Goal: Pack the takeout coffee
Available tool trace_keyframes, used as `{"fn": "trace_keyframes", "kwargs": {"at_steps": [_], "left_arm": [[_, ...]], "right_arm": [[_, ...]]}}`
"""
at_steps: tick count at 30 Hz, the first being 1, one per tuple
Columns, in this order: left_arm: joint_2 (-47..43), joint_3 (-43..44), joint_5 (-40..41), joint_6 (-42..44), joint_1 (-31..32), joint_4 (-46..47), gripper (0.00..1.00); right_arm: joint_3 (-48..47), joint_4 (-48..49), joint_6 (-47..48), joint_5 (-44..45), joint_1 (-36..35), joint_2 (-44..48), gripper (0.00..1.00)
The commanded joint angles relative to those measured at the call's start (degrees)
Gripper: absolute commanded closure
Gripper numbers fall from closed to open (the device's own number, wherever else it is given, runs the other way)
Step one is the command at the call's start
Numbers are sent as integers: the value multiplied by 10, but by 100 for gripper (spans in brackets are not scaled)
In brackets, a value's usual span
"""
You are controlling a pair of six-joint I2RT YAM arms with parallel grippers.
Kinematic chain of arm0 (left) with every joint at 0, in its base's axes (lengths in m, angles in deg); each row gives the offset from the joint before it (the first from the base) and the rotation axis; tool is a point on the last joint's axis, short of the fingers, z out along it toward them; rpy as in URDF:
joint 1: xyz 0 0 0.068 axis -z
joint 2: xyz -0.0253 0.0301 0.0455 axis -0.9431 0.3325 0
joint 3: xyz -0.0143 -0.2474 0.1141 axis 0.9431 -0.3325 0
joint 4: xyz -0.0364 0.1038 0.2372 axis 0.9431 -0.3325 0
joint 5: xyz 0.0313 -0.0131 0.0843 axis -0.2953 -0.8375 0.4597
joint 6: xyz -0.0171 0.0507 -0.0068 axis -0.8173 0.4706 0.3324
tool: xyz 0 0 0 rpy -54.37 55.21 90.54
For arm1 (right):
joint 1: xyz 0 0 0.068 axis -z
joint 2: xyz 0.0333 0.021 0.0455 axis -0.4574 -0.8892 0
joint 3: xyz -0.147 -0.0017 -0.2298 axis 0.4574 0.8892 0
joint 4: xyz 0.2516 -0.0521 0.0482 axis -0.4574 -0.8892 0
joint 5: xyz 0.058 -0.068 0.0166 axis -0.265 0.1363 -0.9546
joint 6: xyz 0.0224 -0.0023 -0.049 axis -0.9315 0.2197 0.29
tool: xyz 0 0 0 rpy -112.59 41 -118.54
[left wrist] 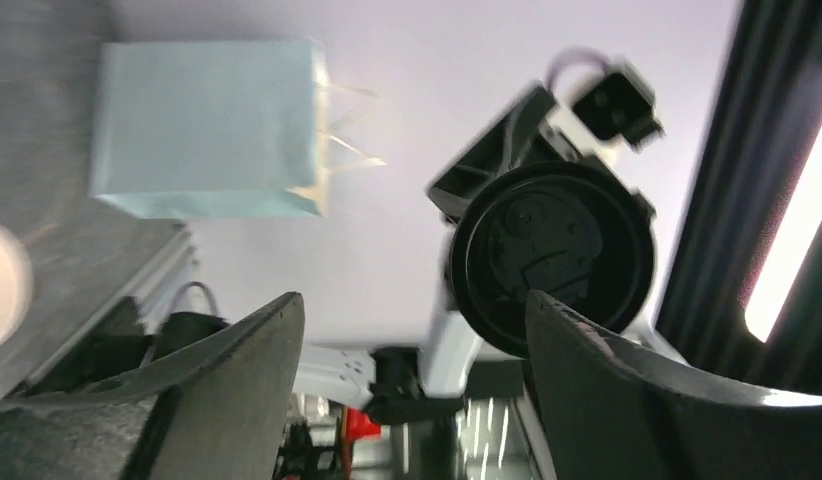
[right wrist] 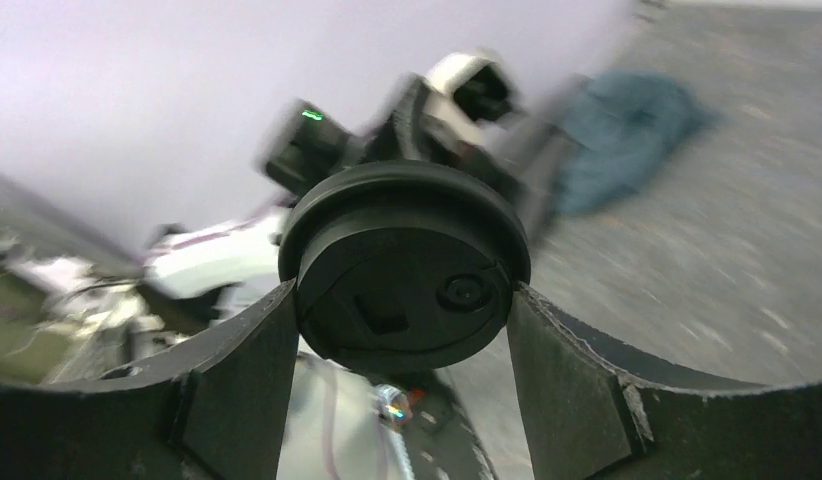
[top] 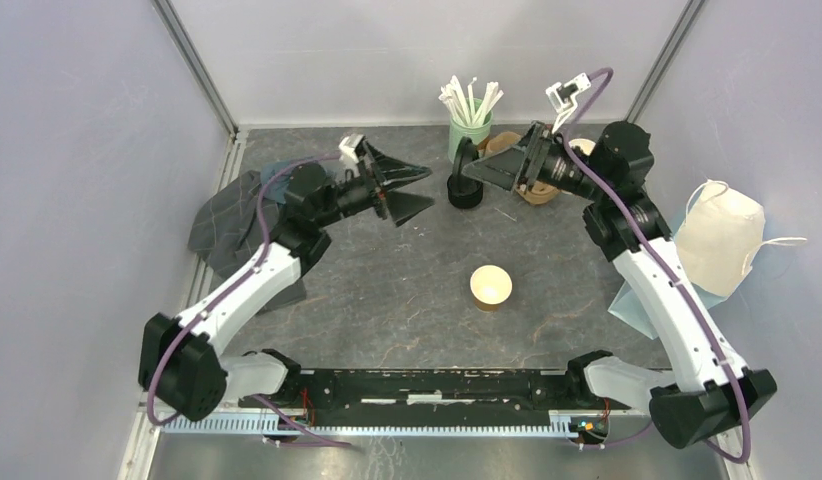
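No lidded takeout coffee is in view. A lidless brown cup (top: 490,288) with a cream inside stands upright at the table's middle. My right gripper (top: 469,168) (right wrist: 402,300) is shut on a round black lid (right wrist: 402,265) (top: 466,155), held on edge above a stack of black lids (top: 465,196). The left wrist view shows that same lid (left wrist: 552,250) from its other side, just past my right-hand fingertip. My left gripper (top: 427,188) (left wrist: 412,300) stands open a short way left of the lid, with nothing between its fingers.
A green holder of white stirrers (top: 470,118) stands at the back. A brown cardboard cup carrier sits behind the right gripper. A light blue paper bag (top: 722,235) with a cream inside stands open at the right. A dark cloth (top: 232,215) lies at the left.
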Motion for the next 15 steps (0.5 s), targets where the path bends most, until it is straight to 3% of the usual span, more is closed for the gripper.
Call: {"fn": "trace_keyframes", "kwargs": {"at_steps": [1, 3, 7, 10, 15], "left_arm": [[-84, -54, 37, 122, -67, -280, 7], [-103, -68, 64, 176, -88, -393, 2], [-95, -63, 87, 262, -91, -491, 0], [-85, -62, 94, 298, -89, -506, 0], [-84, -91, 110, 323, -82, -476, 0]], "right_arm": [[-42, -404, 314, 143, 13, 30, 35], [-46, -523, 409, 238, 13, 37, 35], [-36, -669, 506, 413, 11, 36, 35], [-28, -712, 514, 489, -24, 14, 36], [-83, -766, 485, 590, -139, -62, 36]]}}
